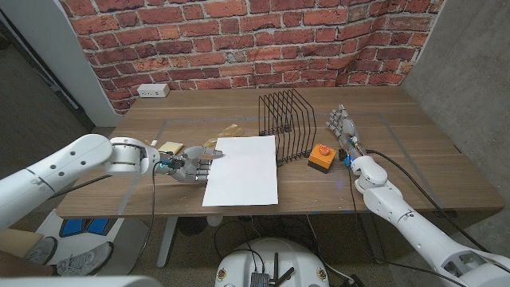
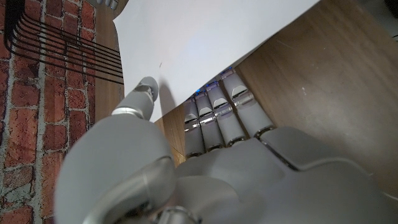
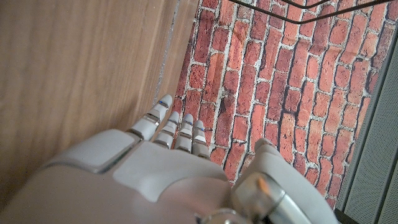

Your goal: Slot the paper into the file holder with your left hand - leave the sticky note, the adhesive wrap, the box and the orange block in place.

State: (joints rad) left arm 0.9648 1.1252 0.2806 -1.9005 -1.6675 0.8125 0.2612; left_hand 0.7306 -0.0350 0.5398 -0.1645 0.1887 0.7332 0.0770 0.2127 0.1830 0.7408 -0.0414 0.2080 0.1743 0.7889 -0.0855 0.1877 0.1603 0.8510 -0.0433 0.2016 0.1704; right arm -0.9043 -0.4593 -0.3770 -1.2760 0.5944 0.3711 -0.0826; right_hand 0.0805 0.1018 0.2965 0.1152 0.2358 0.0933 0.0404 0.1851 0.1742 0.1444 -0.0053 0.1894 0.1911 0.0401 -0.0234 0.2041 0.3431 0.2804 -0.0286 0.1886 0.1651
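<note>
Left robot hand point(image 1: 190, 165) pinches flat white paper point(image 1: 242, 170); black wire file holder point(image 1: 287, 127) beside.

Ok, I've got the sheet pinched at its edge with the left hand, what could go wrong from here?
1. The left hand pinches the paper at one edge only, so the sheet may sag or slip free when lifted.
2. The file holder has narrow wire slots, so a drooping edge could catch on a wire and crumple.
3. The orange block sits right beside the holder, so a swinging sheet could nudge it.
</note>
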